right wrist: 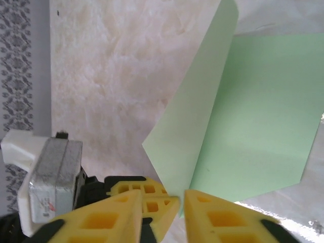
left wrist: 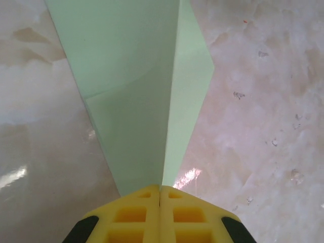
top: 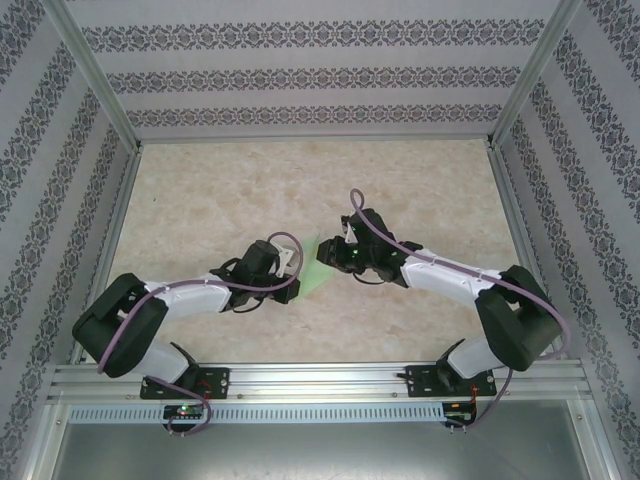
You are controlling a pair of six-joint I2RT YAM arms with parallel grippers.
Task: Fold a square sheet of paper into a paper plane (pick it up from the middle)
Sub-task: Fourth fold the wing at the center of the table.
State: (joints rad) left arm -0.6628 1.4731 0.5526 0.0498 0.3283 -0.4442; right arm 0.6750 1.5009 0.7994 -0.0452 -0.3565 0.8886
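**Light and image quality**

Bright, even, diffuse light from above. Shadows under the arms (top: 190,295) in the top view are faint and soft. Glossy table (left wrist: 263,152) throws white glare patches beside the green paper (left wrist: 131,101) in both wrist views. Paper evenly lit, one side of its crease shaded. Yellow fingertips (left wrist: 142,215) of the right gripper slightly soft at the near edge; the rest sharp.

top cam | I see my left claw (top: 292,266) and right claw (top: 337,254) tip to tip mid-table | pale green paper (top: 318,276) between the tips, contact unclear from here | table (top: 220,200) marbled beige | patterned walls (top: 300,75) around
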